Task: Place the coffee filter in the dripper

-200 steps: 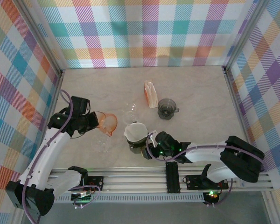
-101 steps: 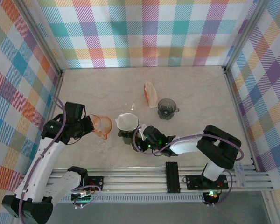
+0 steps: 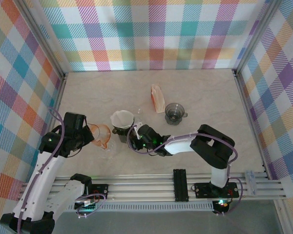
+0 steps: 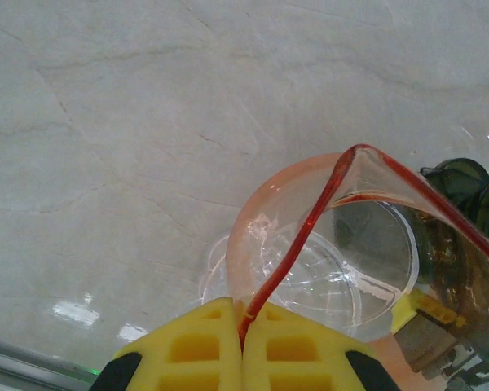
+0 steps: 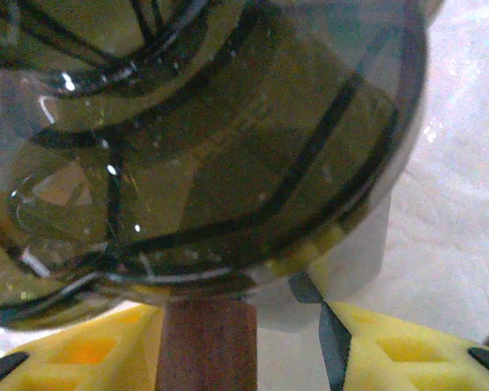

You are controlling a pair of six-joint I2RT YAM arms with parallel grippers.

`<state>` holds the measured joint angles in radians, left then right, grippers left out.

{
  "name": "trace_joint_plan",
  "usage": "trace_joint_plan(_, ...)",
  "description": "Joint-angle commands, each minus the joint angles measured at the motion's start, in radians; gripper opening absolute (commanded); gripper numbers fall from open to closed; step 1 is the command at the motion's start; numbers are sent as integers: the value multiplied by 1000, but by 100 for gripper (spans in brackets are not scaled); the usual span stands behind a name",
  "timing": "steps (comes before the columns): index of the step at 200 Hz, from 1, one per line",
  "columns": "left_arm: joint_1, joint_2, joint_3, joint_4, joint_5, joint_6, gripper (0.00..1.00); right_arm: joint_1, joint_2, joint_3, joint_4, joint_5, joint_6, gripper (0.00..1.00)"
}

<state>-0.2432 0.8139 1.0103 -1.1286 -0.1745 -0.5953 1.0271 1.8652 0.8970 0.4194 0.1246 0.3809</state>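
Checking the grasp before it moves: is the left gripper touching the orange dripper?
Touching. In the left wrist view, the left gripper is shut on the orange dripper's thin rim, with no gap showing.

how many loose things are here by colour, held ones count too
orange: 2, orange dripper, orange packet
dark grey: 2, near dark dripper, far dark dripper
clear: 2, near clear dripper, far clear glass piece
white: 1, paper filter
total: 7

White paper filter point(image 3: 122, 117) open, mouth up, seated in smoky dark dripper point(image 5: 228, 122); orange dripper point(image 3: 101, 132) just left, tilted.
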Motion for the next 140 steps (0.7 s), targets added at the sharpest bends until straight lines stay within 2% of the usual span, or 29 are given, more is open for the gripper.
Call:
trace_joint_plan(1,18,-25,2,-9,-66,-40,0,-2,37,65,-2,41,18,53)
trace_joint_plan(33,18,-43,0,-3,-86,-51,0,-13,99,150,-25,53,39,52)
trace_joint_plan(140,18,-47,-27,29,-31,-45,0,-61,312,465,-141,37,44,52)
